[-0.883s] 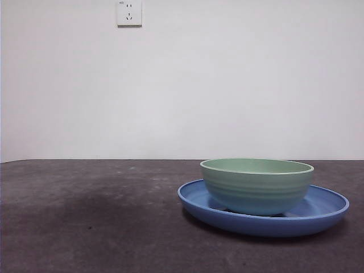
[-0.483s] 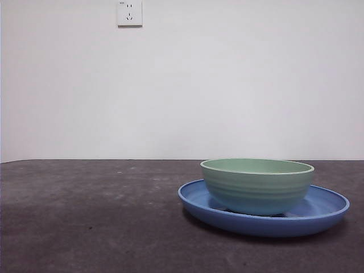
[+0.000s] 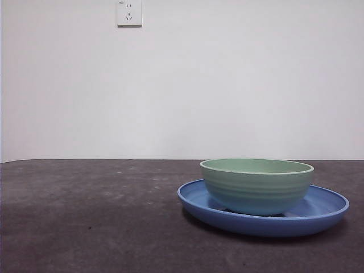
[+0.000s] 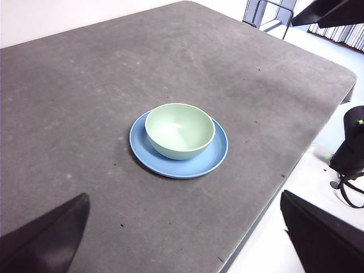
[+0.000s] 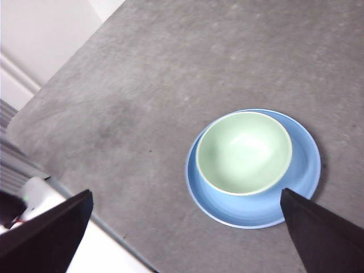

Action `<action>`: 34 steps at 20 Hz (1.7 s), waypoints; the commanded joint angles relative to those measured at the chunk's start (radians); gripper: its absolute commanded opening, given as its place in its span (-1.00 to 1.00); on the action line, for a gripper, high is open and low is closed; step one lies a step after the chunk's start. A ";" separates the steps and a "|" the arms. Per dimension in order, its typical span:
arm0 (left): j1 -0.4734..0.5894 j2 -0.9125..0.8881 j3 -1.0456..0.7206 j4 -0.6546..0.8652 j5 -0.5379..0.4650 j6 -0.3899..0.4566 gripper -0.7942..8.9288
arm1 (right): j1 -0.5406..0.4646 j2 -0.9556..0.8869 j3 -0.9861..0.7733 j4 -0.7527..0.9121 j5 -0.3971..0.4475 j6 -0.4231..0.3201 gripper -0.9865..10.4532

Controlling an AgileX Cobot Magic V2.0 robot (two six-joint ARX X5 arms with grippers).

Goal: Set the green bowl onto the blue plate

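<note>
Green bowl [image 3: 256,186] sits upright inside the blue plate [image 3: 318,216], its base resting on the plate floor. Seen from both wrist cameras, the bowl lies off-centre on the plate, close to one part of the rim, with a wider crescent of blue showing on the opposite side. Bowl is empty; pale inner wall with a light rim.

Plate rests flat on the grey bench [image 3: 91,227], well in from the bench edges. In the front view a white wall outlet [image 3: 129,12] is high on the wall behind, up and far to the left of the plate.

Left end effector [image 4: 182,239]: both black jaws spread wide apart, holding nothing, raised high above the bench and well apart from the plate.

Right end effector [image 5: 187,239]: jaws likewise spread wide, holding nothing, high above and off to one side of the plate.

Neither arm shows in the front view.
</note>
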 commanded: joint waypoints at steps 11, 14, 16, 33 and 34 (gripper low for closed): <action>-0.006 0.001 0.008 0.008 -0.002 0.019 0.39 | -0.013 0.184 0.019 -0.041 0.402 0.071 0.12; -0.006 0.001 0.008 0.011 -0.002 0.019 0.39 | -0.053 0.285 0.019 -0.006 0.352 0.027 0.10; -0.006 0.001 0.008 0.010 -0.002 0.019 0.39 | -0.087 0.356 0.019 0.011 0.272 0.002 0.10; -0.006 0.001 0.008 0.010 -0.002 0.019 0.39 | -0.349 1.008 0.019 0.218 -0.187 -0.265 -0.18; -0.006 0.001 0.008 0.010 -0.002 0.018 0.39 | -0.349 1.027 0.019 0.226 -0.187 -0.266 -0.19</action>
